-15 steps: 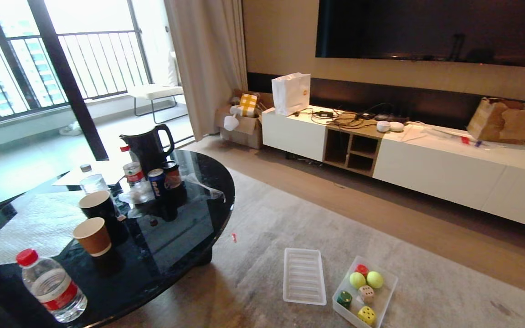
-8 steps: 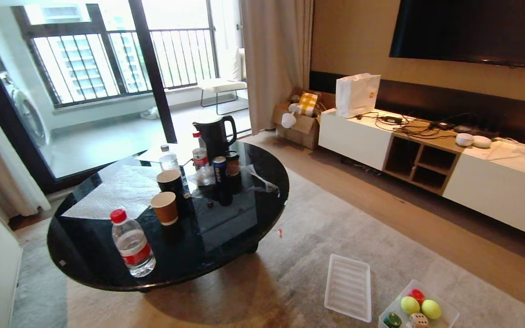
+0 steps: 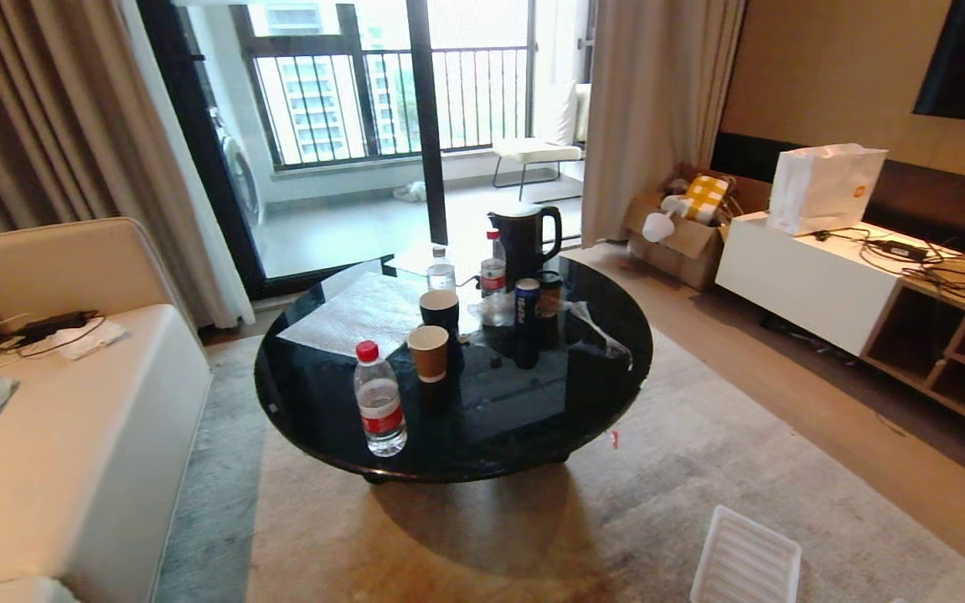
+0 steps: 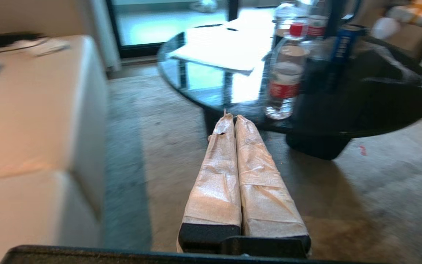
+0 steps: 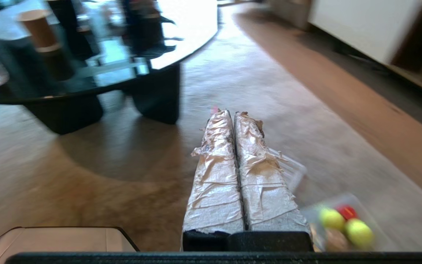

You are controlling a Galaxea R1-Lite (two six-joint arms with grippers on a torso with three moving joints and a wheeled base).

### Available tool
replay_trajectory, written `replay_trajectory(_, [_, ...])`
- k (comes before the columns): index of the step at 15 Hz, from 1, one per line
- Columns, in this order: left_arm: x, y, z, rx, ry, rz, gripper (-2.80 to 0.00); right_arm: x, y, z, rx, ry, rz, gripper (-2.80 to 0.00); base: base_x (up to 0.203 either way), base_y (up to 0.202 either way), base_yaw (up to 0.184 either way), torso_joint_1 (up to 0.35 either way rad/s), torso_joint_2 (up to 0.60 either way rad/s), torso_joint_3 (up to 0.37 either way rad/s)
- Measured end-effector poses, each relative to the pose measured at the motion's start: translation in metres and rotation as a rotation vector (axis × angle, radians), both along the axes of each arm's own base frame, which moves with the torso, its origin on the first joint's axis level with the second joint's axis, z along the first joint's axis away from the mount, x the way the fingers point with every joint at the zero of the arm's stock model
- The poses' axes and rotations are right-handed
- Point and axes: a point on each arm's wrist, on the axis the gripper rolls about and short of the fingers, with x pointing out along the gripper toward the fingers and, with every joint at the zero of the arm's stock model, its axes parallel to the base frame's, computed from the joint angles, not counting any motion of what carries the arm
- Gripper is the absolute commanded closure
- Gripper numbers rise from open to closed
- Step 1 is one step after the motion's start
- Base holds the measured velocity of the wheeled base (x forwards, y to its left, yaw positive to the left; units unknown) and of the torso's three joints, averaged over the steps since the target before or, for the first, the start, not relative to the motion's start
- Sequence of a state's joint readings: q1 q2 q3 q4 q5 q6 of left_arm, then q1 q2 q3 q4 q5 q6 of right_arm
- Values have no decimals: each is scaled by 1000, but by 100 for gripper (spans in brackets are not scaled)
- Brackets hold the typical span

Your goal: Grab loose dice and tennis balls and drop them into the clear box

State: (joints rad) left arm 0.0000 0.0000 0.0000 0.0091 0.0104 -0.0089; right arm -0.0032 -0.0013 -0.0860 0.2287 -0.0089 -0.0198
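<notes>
One long cream upholstered sofa (image 3: 72, 419) fills the left of the head view, on a pale grey carpet (image 3: 658, 469) that spreads across the floor. One round black glass tabletop (image 3: 533, 419) stands mid-room, well apart from the low white media cabinet (image 3: 809, 280) along the right wall. One white paper carrier bag (image 3: 824, 188) stands upright on that cabinet; one open cardboard carton (image 3: 683, 239) sits on the floor just beside the cabinet's end. On the tabletop: one black electric kettle (image 3: 524, 243) at the far edge, one clear water bottle with a red cap (image 3: 379, 410) near the front edge, one brown paper cup (image 3: 429, 353) touching or just in front of one dark cup (image 3: 439, 310), and one blue drinks can (image 3: 526, 311) near the kettle. One flat ribbed translucent lid (image 3: 746, 565) lies on the carpet at the lower right. The shallow clear plastic box (image 5: 346, 203), seen only in the right wrist view, rests on the carpet just beside the right tool (image 5: 233, 113); inside it lie two yellow-green tennis balls (image 5: 359, 233), one red die (image 5: 347, 211) and one beige die (image 5: 335, 240), blurred. Right tool: tape-wrapped fingers pressed together, holding nothing, above the carpet. Left tool (image 4: 232, 117): tape-wrapped fingers likewise pressed together and empty, above the carpet between sofa and tabletop.
</notes>
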Motion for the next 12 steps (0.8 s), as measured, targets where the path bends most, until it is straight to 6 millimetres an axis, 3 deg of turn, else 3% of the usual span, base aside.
replay_trajectory(8, [0,0,0,0,0,0,0,0,0,0,-1,0,2,0,0,-8,158,2,3,2])
replay_trajectory(12, [0,0,0,1,0,0,0,0,0,0,4,-1,1,0,0,0,20,1,3,1])
